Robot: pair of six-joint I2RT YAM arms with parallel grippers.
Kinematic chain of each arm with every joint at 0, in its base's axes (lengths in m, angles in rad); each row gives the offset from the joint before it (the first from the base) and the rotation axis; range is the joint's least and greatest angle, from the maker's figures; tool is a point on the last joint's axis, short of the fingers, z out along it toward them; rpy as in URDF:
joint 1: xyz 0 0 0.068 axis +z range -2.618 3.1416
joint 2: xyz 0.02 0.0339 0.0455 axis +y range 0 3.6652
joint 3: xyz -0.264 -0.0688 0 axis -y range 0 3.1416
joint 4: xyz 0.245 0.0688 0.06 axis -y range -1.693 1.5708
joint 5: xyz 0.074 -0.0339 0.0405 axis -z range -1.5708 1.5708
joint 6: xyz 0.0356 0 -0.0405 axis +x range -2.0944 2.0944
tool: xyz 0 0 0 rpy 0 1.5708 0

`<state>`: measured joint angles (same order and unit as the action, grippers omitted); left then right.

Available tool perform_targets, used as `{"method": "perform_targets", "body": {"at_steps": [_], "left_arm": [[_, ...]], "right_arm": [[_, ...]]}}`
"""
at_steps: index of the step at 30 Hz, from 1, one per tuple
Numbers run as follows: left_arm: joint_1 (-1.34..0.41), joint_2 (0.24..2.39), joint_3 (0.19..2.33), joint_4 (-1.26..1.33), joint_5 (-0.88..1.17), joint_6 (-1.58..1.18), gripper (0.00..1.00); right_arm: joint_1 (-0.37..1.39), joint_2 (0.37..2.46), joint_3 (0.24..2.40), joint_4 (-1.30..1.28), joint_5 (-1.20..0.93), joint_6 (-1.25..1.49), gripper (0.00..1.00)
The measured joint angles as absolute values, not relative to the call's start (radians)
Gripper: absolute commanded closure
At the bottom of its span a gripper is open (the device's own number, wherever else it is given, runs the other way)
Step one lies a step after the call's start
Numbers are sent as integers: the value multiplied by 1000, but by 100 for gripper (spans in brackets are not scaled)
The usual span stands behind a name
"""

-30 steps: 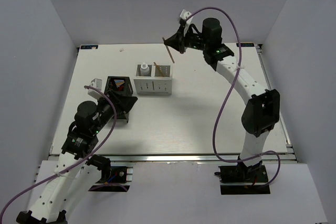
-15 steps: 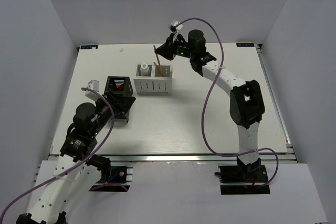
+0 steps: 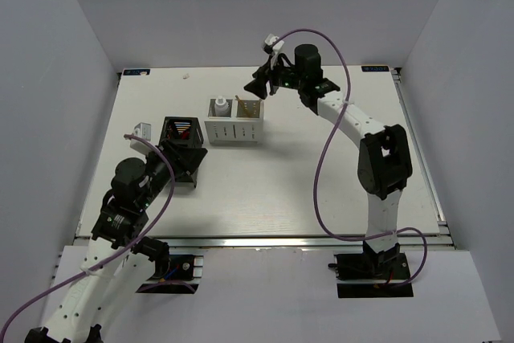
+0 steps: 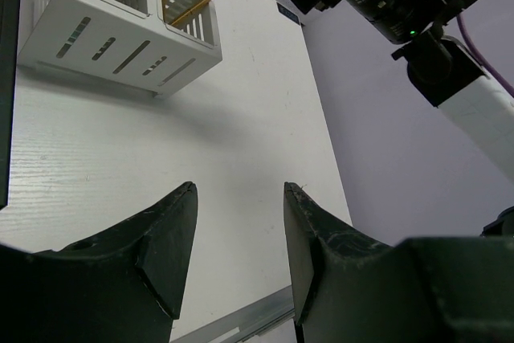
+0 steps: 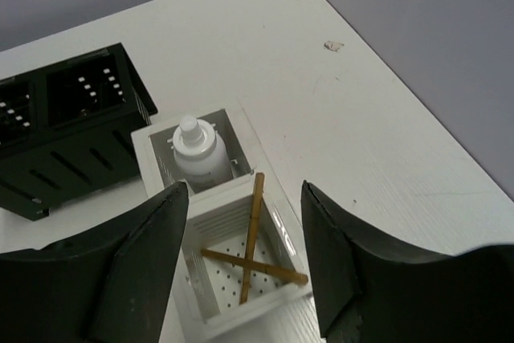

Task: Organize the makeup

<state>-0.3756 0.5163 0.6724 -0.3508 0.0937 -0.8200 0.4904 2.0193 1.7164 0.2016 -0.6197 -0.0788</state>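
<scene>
Makeup sticks [image 5: 254, 222] sit crossed in white box [image 4: 112, 46] beside bottle [image 5: 195, 154] | right gripper [image 3: 259, 87] spread, empty, right above | left gripper [image 4: 238, 198] spread, empty too | we reckon a low pull-away could snag that leaning stick, flipping it out

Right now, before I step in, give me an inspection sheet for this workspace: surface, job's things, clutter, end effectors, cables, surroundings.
Surface: white table, mostly bare.
Job's things: white bottle stands in one compartment of the white two-compartment box; two wooden sticks lie crossed in the other. Coloured items sit in the black holder, too small to name.
Clutter: one white scrap near the far edge.
End effectors: left end effector open, empty, high over the table; right end effector open, empty, above the box.
Cables: a purple cable loops along each arm.
Surroundings: plain grey walls; nothing else seen.
</scene>
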Motion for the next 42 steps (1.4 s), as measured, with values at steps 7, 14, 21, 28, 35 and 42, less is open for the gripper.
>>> {"method": "perform_targets", "body": {"at_steps": [7, 14, 21, 28, 35, 42], "left_arm": [[-376, 503, 672, -351, 94, -817, 40], [-376, 490, 672, -334, 102, -807, 2], [-376, 498, 672, -291, 126, -802, 2], [-376, 505, 673, -265, 147, -794, 2], [-376, 505, 690, -251, 156, -775, 2], [-376, 505, 690, -239, 159, -771, 2]], "right_arm": [[443, 1849, 1719, -76, -594, -164, 23], [393, 1630, 1718, -406, -367, -172, 11], [354, 1402, 1552, -590, -168, -183, 11], [355, 1211, 1462, -640, -60, -156, 11], [355, 1133, 1462, -653, -47, -110, 11], [355, 1131, 1441, -655, -24, -104, 11]]}}
